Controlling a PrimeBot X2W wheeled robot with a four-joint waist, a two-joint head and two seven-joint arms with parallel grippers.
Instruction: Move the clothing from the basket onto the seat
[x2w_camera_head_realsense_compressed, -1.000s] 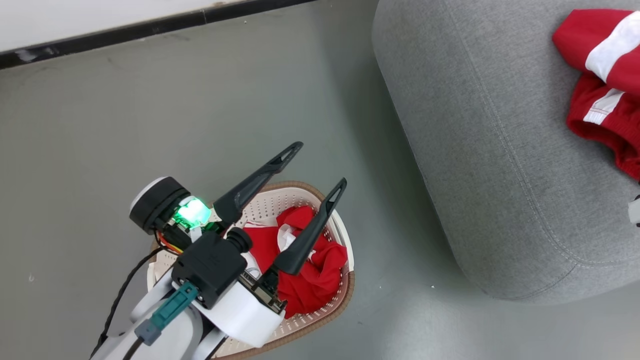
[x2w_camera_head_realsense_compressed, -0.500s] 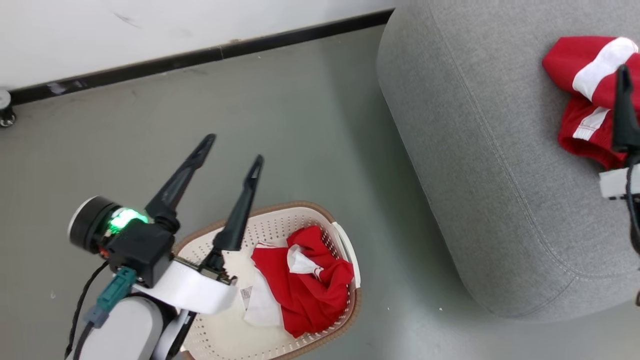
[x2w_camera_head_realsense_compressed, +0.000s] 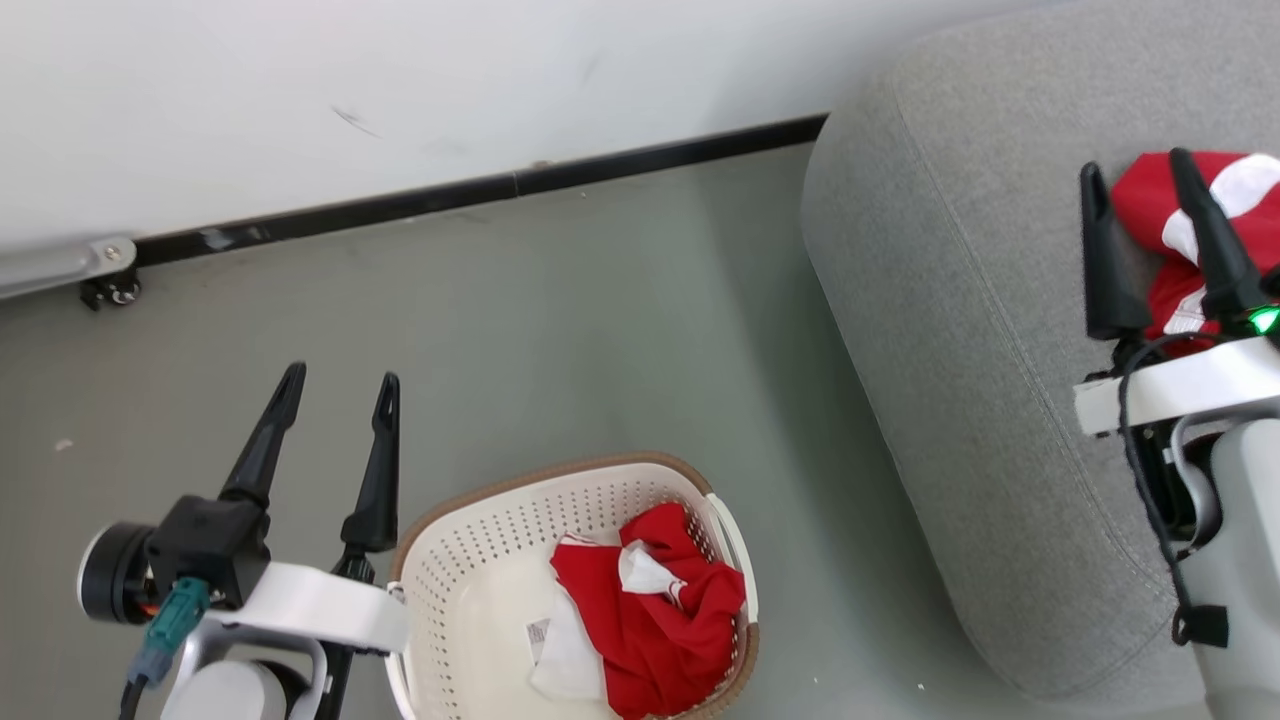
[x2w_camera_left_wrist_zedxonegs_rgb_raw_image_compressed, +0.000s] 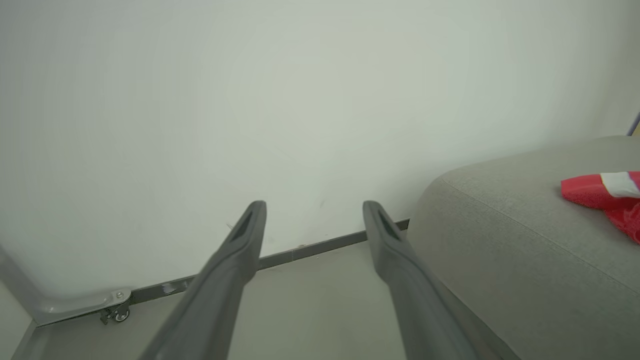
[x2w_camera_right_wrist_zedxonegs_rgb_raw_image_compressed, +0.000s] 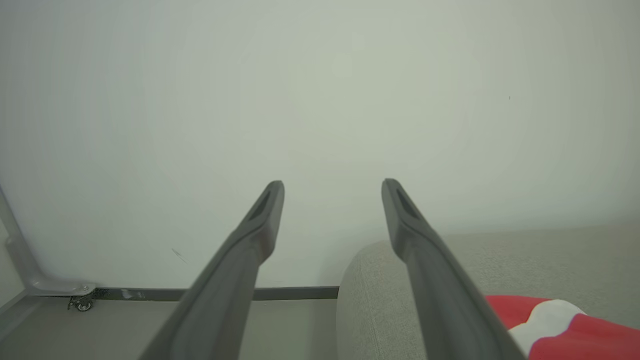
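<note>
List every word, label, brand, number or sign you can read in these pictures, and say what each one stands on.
No text here can be read.
The white tag beside the red clothing in the basket carries a dark mark, but it is too small and blurred to read.

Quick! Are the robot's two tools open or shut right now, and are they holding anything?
Left tool: open, holding nothing.
Right tool: open, holding nothing.
</note>
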